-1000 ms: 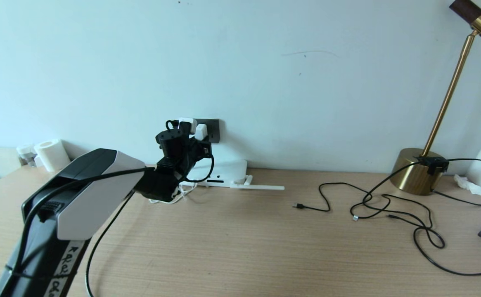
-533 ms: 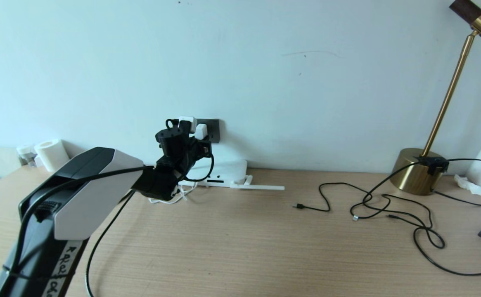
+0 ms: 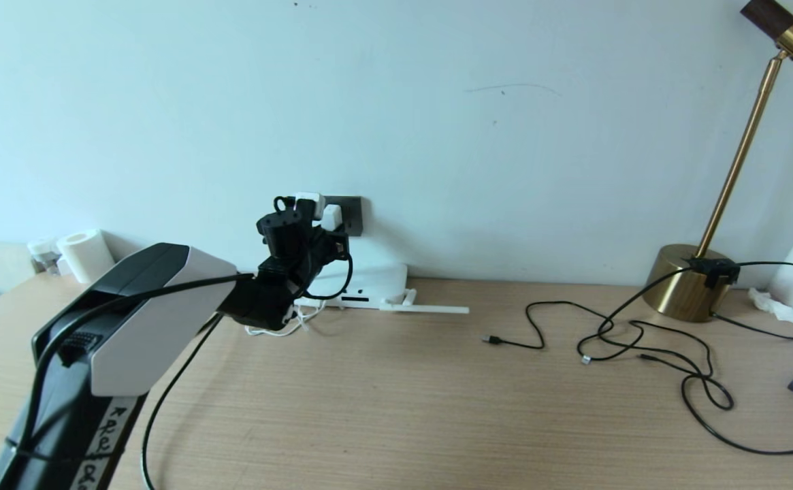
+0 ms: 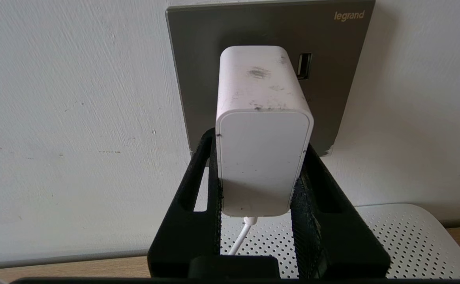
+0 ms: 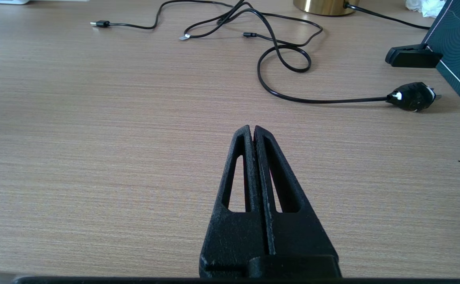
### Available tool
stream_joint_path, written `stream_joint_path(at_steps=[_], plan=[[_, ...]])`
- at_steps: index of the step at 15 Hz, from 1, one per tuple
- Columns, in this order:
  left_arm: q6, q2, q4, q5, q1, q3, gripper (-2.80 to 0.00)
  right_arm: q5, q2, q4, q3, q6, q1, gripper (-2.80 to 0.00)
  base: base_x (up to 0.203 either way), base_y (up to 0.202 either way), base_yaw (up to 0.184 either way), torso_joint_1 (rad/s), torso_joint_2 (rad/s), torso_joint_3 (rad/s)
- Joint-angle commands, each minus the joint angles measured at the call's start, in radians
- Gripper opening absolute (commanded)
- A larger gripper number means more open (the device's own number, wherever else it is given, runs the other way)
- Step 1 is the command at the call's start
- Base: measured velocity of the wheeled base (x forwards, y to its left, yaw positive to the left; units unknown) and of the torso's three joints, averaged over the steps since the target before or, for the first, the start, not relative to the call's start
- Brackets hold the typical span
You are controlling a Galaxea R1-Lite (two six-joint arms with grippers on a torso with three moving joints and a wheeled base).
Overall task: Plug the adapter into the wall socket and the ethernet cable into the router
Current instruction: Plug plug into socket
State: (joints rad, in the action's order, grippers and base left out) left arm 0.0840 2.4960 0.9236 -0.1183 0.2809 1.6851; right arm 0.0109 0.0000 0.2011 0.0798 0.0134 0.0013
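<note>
The white adapter [image 4: 263,130] sits pressed against the dark grey wall socket [image 4: 332,39], with its thin white cord hanging down. My left gripper [image 4: 261,142] is shut on the adapter, one black finger on each side. In the head view the adapter [image 3: 331,216] is at the wall socket [image 3: 353,212], above the white router [image 3: 379,278], which lies by the wall with an antenna [image 3: 430,309] flat on the desk. The ethernet cable's clear plug [image 3: 585,359] lies loose at mid-right. My right gripper [image 5: 252,128] is shut and empty, low over bare desk.
Thin black cables with metal ends [image 3: 495,339] tangle near the ethernet cable. A brass lamp [image 3: 689,289] stands at the back right, a paper roll [image 3: 86,255] at the back left. A black mains plug [image 5: 411,96] and a dark box [image 5: 459,51] lie at the right edge.
The left forearm has shifted very slightly to the left. The left gripper stays at the socket with the adapter in it.
</note>
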Motion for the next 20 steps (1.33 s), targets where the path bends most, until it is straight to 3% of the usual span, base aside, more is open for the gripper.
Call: stream_joint_path(at_steps=[1,20], plan=[[0.0,0.009,0.004,-0.001,0.0,0.001,-2.8,0.0,0.002,0.001,0.0,0.0,0.0,-2.8,0.0,0.0,0.0,0.0,0.0,0.0],[-0.001,0.045,-0.039,-0.029,0.036,0.094,-2.8,0.0,0.002,0.001,0.0,0.0,0.0,-2.8,0.0,0.0,0.0,0.0,0.0,0.0]])
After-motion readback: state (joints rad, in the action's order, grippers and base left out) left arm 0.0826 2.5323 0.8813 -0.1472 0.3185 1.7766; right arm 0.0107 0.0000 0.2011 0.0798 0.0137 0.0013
